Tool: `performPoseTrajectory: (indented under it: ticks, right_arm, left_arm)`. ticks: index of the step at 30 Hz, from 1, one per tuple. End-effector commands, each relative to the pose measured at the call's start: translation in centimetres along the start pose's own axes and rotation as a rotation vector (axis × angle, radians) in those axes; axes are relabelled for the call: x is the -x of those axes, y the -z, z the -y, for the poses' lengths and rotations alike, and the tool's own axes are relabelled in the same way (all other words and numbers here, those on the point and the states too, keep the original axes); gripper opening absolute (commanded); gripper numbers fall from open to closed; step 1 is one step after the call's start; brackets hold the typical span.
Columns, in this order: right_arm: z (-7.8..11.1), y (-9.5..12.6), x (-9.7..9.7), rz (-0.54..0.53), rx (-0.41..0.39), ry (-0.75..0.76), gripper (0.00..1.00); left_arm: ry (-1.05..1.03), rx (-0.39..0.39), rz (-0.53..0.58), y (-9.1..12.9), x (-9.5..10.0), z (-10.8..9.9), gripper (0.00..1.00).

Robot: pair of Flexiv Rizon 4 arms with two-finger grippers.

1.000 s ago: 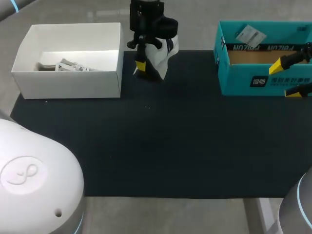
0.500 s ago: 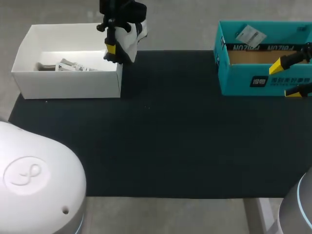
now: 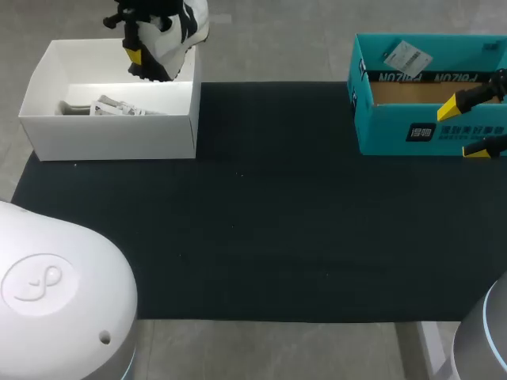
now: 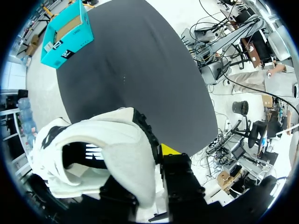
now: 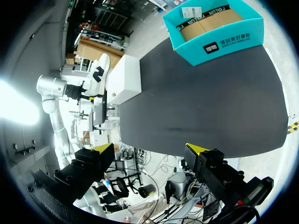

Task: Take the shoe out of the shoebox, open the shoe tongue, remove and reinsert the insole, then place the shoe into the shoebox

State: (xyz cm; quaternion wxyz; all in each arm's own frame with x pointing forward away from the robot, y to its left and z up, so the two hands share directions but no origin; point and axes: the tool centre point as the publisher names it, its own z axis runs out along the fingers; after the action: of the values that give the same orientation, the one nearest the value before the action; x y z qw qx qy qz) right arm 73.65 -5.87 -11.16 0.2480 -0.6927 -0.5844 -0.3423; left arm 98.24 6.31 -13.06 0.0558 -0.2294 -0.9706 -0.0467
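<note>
A white shoe with black trim [image 3: 181, 32] hangs above the far right corner of the white shoebox [image 3: 119, 136], held up by my left gripper [image 3: 141, 60], which is shut on it. In the left wrist view the shoe [image 4: 107, 154] covers most of the gripper, and only one yellow fingertip [image 4: 170, 150] shows beside its black edge. My right gripper [image 3: 467, 128] stands open and empty in front of the teal box [image 3: 396, 119] at the right edge. Its wrist view shows the gripper [image 5: 150, 149] with wide-set tips, and the shoe [image 5: 99, 70] far off by the white shoebox [image 5: 128, 79].
Crumpled paper [image 3: 111, 107] lies inside the white shoebox. The teal box [image 5: 219, 32] holds a brown insert and a white tag [image 3: 406, 57]. A black mat [image 3: 261, 222] covers the table between the two boxes.
My left arm has carried the shoe leftward and away, from the mat's far edge to above the white shoebox. The right arm has stayed put.
</note>
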Motion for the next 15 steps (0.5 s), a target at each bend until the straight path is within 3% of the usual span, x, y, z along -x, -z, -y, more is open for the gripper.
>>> performPoseTrajectory:
  ticks: [1,15]
  right_arm:
    - [0.05,-0.06,0.04,0.002,0.002,-0.001,1.0]
    - [0.05,-0.06,0.04,0.002,0.002,-0.001,1.0]
  left_arm:
    - [-0.007,-0.036,-0.042,0.14,0.72,-1.88,0.0]
    - [0.003,-0.022,-0.052,0.07,0.79,-1.83,0.0]
